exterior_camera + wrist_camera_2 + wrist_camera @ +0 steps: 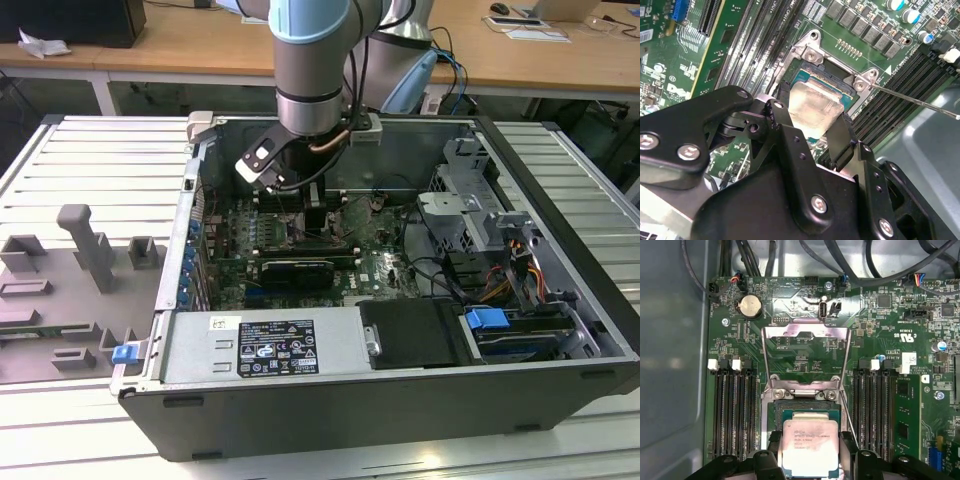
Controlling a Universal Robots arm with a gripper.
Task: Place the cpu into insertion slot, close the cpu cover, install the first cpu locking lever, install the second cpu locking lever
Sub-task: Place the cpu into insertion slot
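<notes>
The cpu (810,450) is pinched between the gripper's (812,440) two black fingers (847,440), so it's clamped on the chip. It hangs right over the insertion slot (805,410), slightly off-centre; can't tell if it's touching down. The cpu cover (805,331) is flipped wide open, lying back over the motherboard (880,285). Memory slots (732,405) run along both sides of the socket. All this sits inside the open computer case (330,440), with the arm (310,70) reaching down into it.
</notes>
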